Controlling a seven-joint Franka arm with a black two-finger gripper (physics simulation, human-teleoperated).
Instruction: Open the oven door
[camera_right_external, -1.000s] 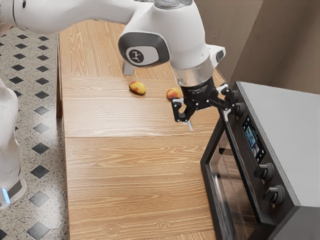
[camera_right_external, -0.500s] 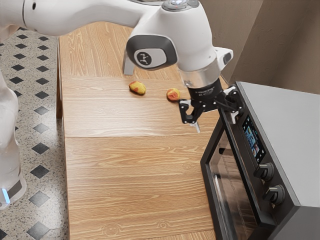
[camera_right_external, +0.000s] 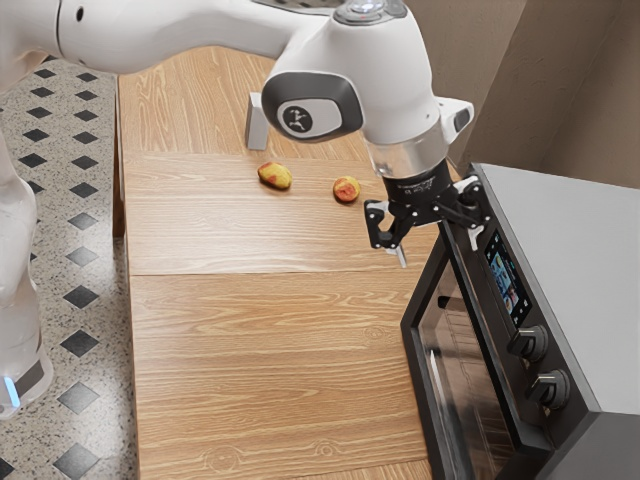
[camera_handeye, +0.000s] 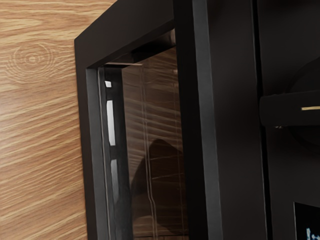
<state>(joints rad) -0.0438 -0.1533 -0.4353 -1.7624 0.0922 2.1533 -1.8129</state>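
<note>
Likely stiff-hinged, the oven door (camera_right_external: 462, 365) wants taking by its upper rim (camera_handeye: 195, 120); my gripper (camera_right_external: 439, 248) stands spread

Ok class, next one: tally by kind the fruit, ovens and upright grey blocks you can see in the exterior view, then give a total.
Fruit: 2 (one oblong, one round)
Oven: 1
Grey block: 1
Total: 4

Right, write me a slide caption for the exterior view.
The open gripper near the oven; two red-and-yellow fruits on the wooden table.
</note>
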